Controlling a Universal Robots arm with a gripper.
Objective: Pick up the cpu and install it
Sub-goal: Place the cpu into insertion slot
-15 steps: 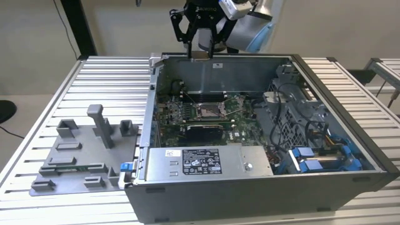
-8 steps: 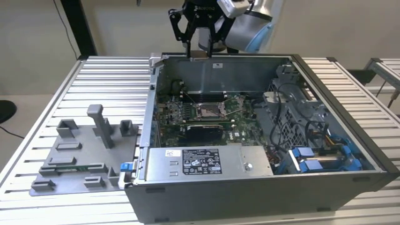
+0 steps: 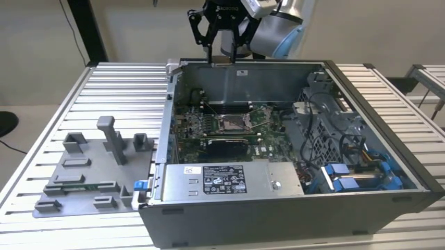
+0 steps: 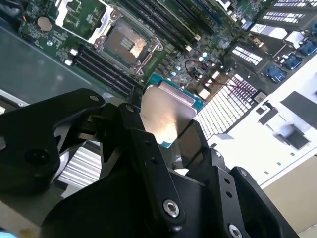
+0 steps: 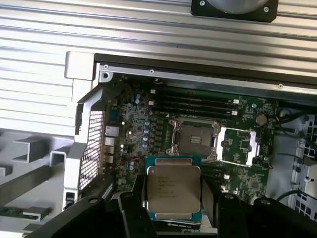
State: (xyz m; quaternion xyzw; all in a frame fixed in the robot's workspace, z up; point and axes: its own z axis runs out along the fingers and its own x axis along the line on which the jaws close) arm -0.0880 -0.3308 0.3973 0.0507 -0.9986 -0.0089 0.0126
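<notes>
So far you have the pickup done: the gripper (image 3: 222, 51) is clamped on the cpu (image 5: 173, 191) and holds it high over the open computer case (image 3: 379, 107). The socket (image 5: 193, 139) sits empty below, so the install is not yet done.

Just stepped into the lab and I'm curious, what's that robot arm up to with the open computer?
The arm's gripper is shut on the cpu, holding it in the air near the far wall of the open computer case. On the motherboard below, the socket has its frame open and looks empty, so the cpu is picked up but not yet installed.
</notes>
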